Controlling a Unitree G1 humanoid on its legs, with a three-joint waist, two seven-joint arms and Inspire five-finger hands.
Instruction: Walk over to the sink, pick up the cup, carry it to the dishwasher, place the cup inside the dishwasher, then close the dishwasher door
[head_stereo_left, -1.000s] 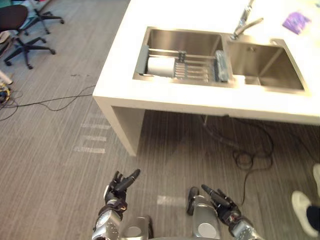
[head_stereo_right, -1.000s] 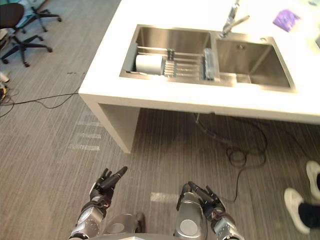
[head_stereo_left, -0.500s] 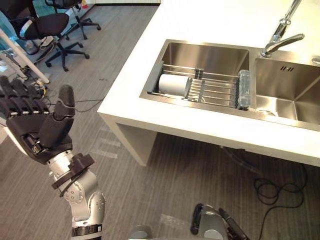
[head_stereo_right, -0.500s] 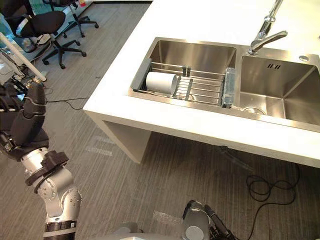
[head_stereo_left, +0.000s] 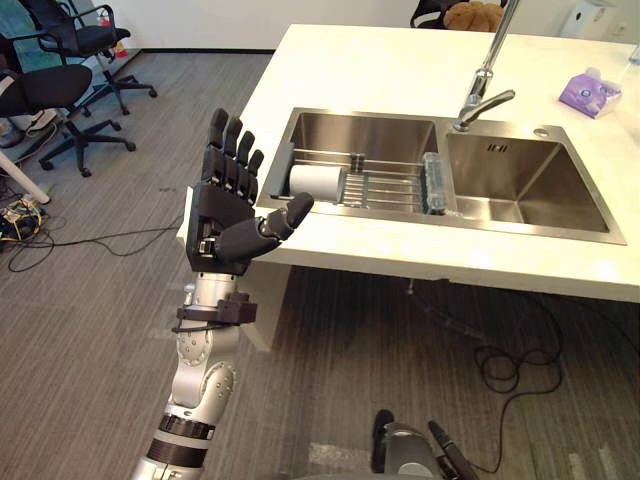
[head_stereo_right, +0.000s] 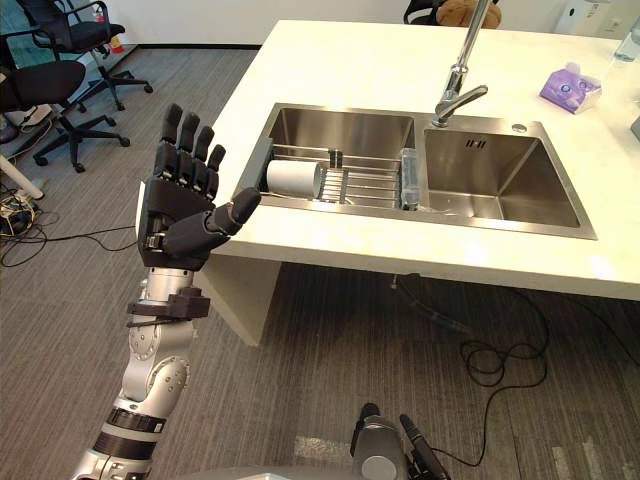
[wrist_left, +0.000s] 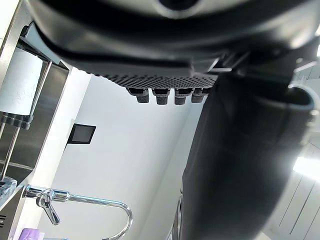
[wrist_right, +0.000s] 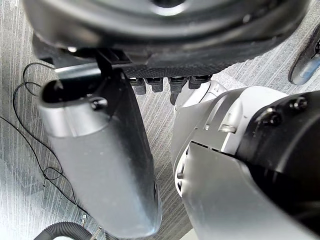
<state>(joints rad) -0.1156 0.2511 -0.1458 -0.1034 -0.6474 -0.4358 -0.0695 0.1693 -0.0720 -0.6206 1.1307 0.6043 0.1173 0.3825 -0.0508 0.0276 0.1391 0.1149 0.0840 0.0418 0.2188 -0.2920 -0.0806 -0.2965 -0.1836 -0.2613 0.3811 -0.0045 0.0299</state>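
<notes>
The grey carpeted floor (head_stereo_left: 90, 330) lies open from 6 o'clock round to 9 o'clock, as far as the office chairs (head_stereo_left: 60, 90) at 10 o'clock. The white bench (head_stereo_left: 370, 60) runs from 12 to 3 o'clock and is cut off at the 3 o'clock edge. Its near-left corner juts toward the middle, and the space under it is open.

Sunk into the bench is a double steel sink (head_stereo_left: 520, 185). The left basin is spanned by a wire rack (head_stereo_left: 385, 185), and the faucet (head_stereo_left: 482, 85) stands behind the divide. The white cup (head_stereo_left: 315, 181) lies on its side at the 9 o'clock end of the rack, close to the basin wall. Which way its mouth faces is hard to make out.

The left hand (head_stereo_left: 228, 220) is raised at 9 o'clock of the cup, fingers (head_stereo_left: 232, 150) straight and spread, holding nothing. Its thumb tip covers a bit of the bench rim by the sink's near-left corner. The right hand (head_stereo_left: 445, 462) hangs low at 6 o'clock, largely cut off by the frame. Its own wrist view shows its fingers (wrist_right: 156, 84) relaxed and empty.

A purple tissue pack (head_stereo_left: 590, 92) sits at 2 o'clock.

Half a second ago the left hand stood well out over the floor at 9 o'clock, apart from the bench. The camera has also shifted, so the whole right basin is now in view.
</notes>
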